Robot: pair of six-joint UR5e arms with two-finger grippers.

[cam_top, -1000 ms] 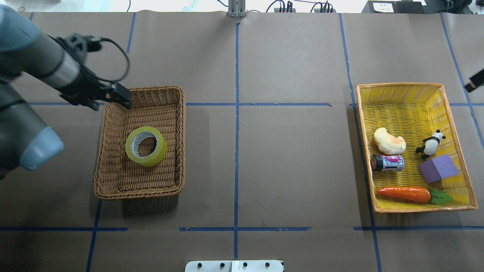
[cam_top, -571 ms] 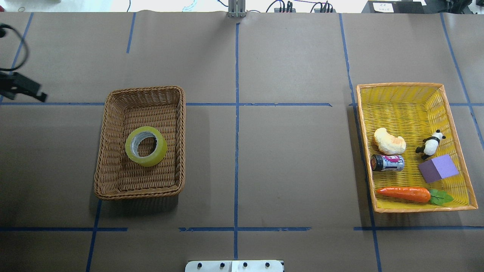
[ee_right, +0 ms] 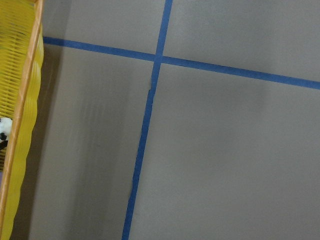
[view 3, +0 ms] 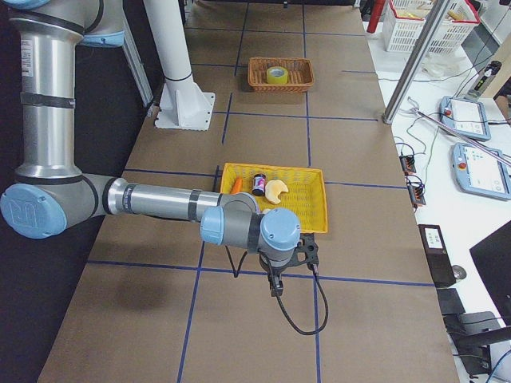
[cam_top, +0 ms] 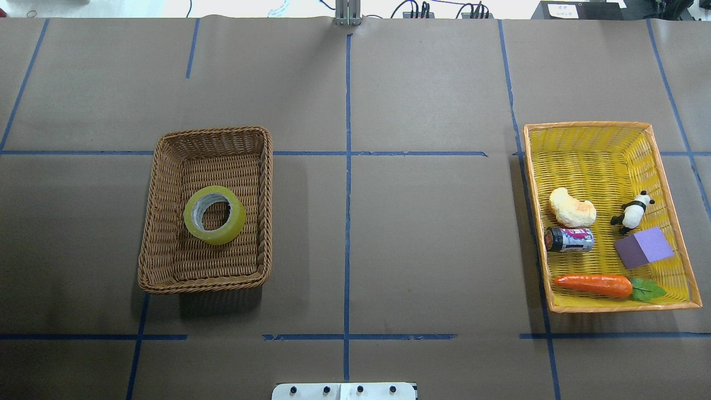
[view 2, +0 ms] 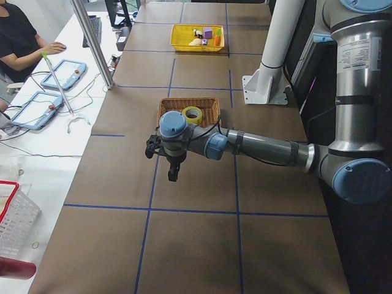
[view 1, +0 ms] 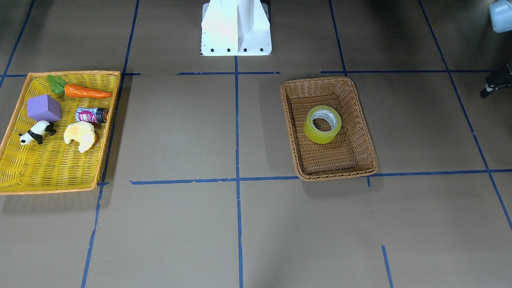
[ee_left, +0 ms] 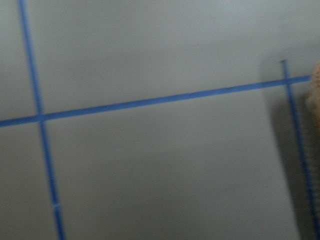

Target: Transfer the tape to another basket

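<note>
The tape is a yellow-green roll with a grey-white core. It lies flat in the brown wicker basket on the table's left half. It also shows in the front view, in that basket. My left gripper hangs over bare table beyond the basket's left side, apart from it. Only a dark part of it shows at the front view's right edge, so I cannot tell whether it is open. My right gripper hangs beyond the yellow tray's outer side. I cannot tell its state.
A shallow yellow tray with an orange rim sits at the right. It holds a croissant toy, a small can, a panda figure, a purple block and a carrot. A white post stands midway along the table's edge.
My left arm has pulled back from the basket's far left corner and left the overhead view. The right gripper's tip at the right edge has also gone. The tape has not moved.
</note>
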